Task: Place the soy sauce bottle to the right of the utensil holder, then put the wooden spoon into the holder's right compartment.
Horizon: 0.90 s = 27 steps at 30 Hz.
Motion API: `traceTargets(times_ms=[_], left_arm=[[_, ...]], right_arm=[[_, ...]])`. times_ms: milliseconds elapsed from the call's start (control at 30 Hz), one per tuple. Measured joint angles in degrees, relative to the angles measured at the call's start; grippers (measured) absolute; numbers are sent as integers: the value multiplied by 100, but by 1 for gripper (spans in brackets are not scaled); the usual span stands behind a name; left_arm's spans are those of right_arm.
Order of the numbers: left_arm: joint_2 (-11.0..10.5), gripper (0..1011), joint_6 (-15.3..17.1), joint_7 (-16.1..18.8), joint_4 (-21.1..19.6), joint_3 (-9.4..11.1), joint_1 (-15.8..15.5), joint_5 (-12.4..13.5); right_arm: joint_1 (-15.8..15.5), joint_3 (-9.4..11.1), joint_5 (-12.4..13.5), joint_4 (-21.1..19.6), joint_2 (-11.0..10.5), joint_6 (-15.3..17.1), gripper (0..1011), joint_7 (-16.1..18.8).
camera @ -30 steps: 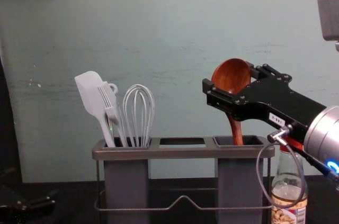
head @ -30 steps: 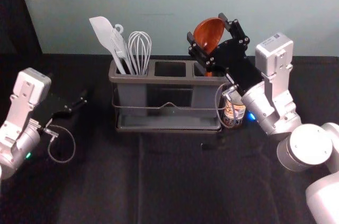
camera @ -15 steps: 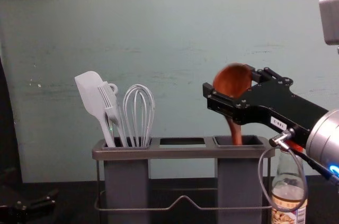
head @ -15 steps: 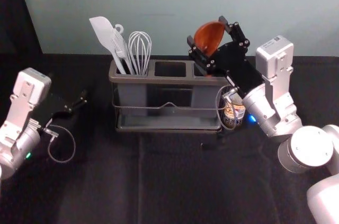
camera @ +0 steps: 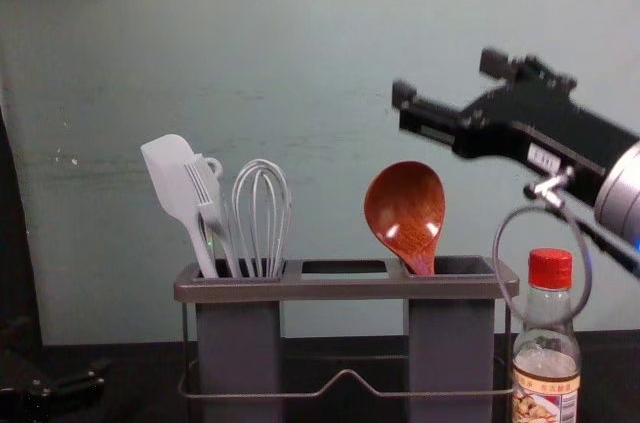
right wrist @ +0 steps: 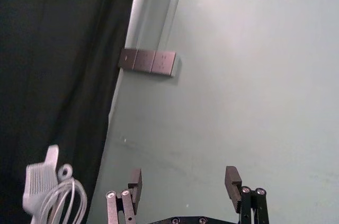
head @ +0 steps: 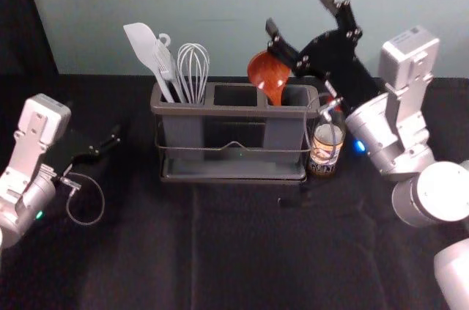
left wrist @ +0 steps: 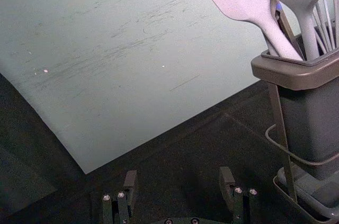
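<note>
Because the wooden spoon [camera: 405,205] leans unheld in the right compartment [camera: 450,338] of the utensil holder [camera: 290,288], the right gripper [head: 299,10], fingers apart above the holder's rear right corner, should retreat upward and outward, cable loop [camera: 496,253] clear of the soy sauce bottle [camera: 546,358] beside its right edge. Left gripper [left wrist: 178,173]: idle, fingers spread, surface's [head: 242,251] left side.

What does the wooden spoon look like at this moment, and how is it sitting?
The wooden spoon is glossy reddish-brown, its broad rounded bowl narrowing into a handle. It stands bowl up in the right compartment of the utensil holder, the handle's lower part hidden inside. It tilts, bowl toward the robot's left, near that compartment's left side. The bowl's broad face is turned to the chest camera, with bright glints. The right gripper, open above it, is clear of it.
</note>
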<state>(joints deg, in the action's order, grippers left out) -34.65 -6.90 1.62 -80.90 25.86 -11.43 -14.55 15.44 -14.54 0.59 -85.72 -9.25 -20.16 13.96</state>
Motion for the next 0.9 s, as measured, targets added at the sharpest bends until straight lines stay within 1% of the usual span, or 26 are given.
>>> traceTargets(times_ms=[167, 267, 433, 567, 600, 767, 800, 867, 900], left_arm=[[0, 1000, 0, 0, 0, 0, 0, 0], [0, 1000, 0, 0, 0, 0, 0, 0], [0, 1000, 0, 0, 0, 0, 0, 0], [0, 1000, 0, 0, 0, 0, 0, 0], [0, 1000, 0, 0, 0, 0, 0, 0], [0, 1000, 0, 0, 0, 0, 0, 0], [0, 1000, 0, 0, 0, 0, 0, 0], [0, 1000, 0, 0, 0, 0, 0, 0], [0, 1000, 0, 0, 0, 0, 0, 0]], right_arm=[[-14, 65, 37, -231, -36, 7, 1002, -12], [-20, 96, 44, -279, -51, 7, 1002, -20], [-31, 219, 47, -335, -106, 7, 1002, -60], [-38, 356, 71, -383, -167, 7, 1002, -90], [-43, 429, 86, -405, -204, 7, 1002, -104], [-76, 640, 94, -466, -344, 24, 1002, -117], [-95, 715, 61, -483, -403, 71, 1003, -140], [-118, 787, -17, -500, -466, 161, 1002, -180], [-143, 852, -91, -507, -531, 254, 1003, -214]])
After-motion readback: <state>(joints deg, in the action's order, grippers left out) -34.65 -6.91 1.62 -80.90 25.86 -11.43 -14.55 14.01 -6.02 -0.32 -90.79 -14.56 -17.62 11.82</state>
